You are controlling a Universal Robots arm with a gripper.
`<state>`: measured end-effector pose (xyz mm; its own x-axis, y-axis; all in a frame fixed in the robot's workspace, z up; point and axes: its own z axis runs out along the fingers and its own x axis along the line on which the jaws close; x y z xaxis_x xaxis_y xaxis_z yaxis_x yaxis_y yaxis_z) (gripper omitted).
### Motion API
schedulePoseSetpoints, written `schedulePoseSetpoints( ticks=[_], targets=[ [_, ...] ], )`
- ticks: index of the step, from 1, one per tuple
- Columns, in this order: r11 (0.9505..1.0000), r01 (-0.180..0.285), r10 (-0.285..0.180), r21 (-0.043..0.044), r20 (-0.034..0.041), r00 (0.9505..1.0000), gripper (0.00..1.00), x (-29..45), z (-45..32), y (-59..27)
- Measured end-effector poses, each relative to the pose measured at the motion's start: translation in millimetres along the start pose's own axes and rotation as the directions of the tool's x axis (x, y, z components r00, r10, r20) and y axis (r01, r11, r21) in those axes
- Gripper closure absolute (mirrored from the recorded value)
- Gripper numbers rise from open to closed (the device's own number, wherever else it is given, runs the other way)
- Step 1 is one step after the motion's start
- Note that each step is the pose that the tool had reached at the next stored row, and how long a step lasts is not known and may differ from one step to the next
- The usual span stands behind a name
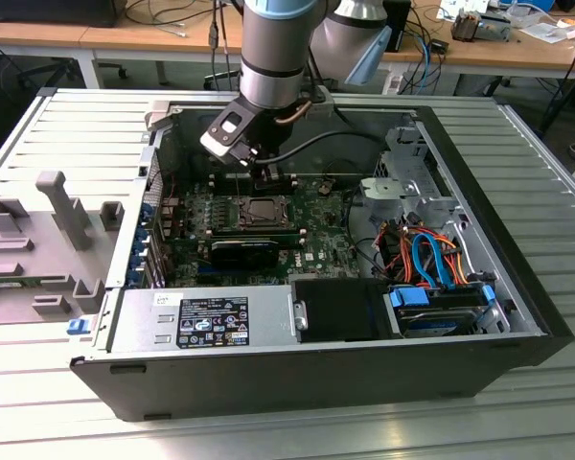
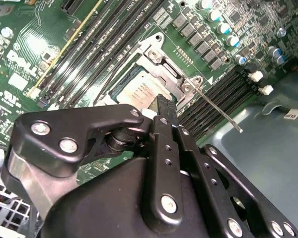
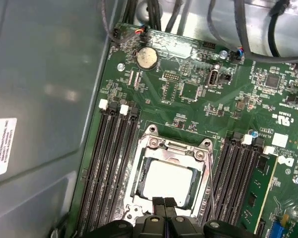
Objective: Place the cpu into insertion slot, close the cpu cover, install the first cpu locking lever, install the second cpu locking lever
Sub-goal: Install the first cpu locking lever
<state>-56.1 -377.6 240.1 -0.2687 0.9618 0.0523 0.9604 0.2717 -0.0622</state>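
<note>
The cpu [image 3: 168, 181], a small square chip with a silver-grey top, lies in the insertion slot [image 3: 139, 184] on the green motherboard [image 3: 188, 104]. The silver cpu cover [image 3: 176, 147] lies flat around it, so the chip shows through its window. My gripper [image 3: 164, 203] is shut, its fingertips [image 3: 158, 204] pressed together at the edge of the cover with nothing between them. In the second wrist view the fingertips [image 2: 162, 106] stand over the cpu [image 2: 138, 90], and a thin metal locking lever [image 2: 216, 112] juts out from the cpu cover [image 2: 165, 67]. In the exterior view the gripper [image 1: 267, 180] hangs just above the insertion slot [image 1: 264, 212].
Long black memory slots [image 3: 111, 158] flank the socket on both sides. The open computer case [image 1: 517, 240] walls in the board, with a power supply [image 1: 211, 319] at the front, a drive cage and orange and blue cables [image 1: 426, 254] at the exterior view's right. Grey fixtures [image 1: 57, 206] stand on the table.
</note>
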Motion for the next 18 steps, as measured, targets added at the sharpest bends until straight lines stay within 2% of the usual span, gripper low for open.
schedulePoseSetpoints(
  ticks=[6, 11, 18],
  targets=[
    [0.9978, 0.067, -0.067, 0.0036, 0.0040, 0.9978, 0.89, 0.0, 0.0, 0.0],
    [0.9928, 0.120, -0.120, 0.0067, 0.0071, 0.9928, 0.89, 0.0, 0.0, 0.0],
    [0.9804, 0.197, -0.197, 0.0115, 0.0113, 0.9804, 0.89, 0.0, 0.0, 0.0]
  ],
)
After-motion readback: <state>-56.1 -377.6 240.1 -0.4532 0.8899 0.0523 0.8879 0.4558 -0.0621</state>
